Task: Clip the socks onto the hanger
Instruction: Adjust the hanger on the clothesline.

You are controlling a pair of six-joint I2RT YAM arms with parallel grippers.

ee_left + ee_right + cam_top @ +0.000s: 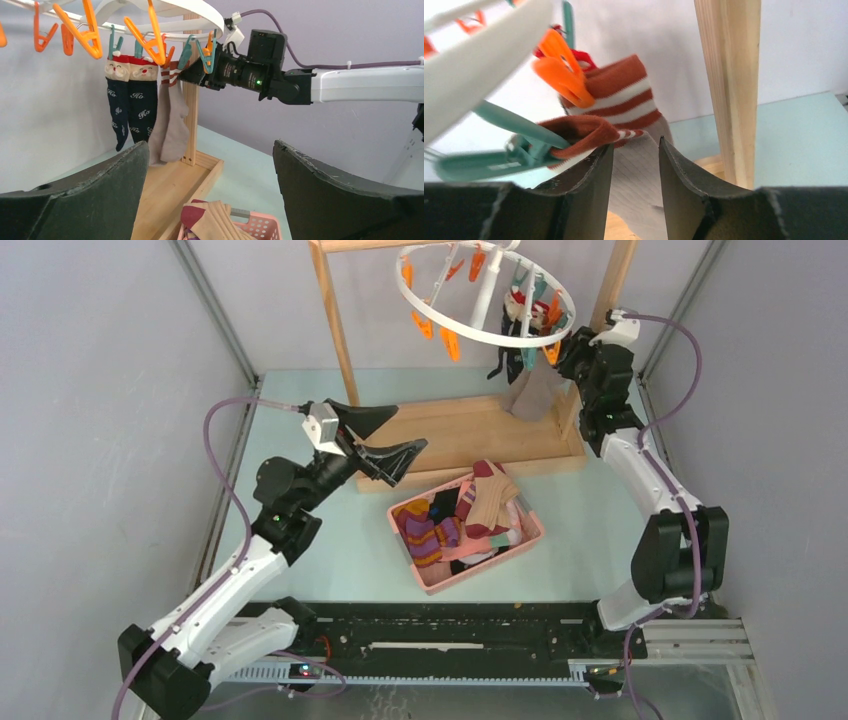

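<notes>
Right gripper (635, 145) is bracketing, jaws parted, a rust-cuffed tan sock (624, 100) dangling from the hanger (484, 50), left gripper (410, 428) gaping wide, pink basket (530, 537) below the hanger holding socks (430, 525).

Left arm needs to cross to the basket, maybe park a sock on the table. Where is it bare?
Bare table lies between the pink basket and the right arm, and in the strip between the basket and the left arm. Crowded: the hanger's right rim, where the hung socks and the right tool meet.
</notes>
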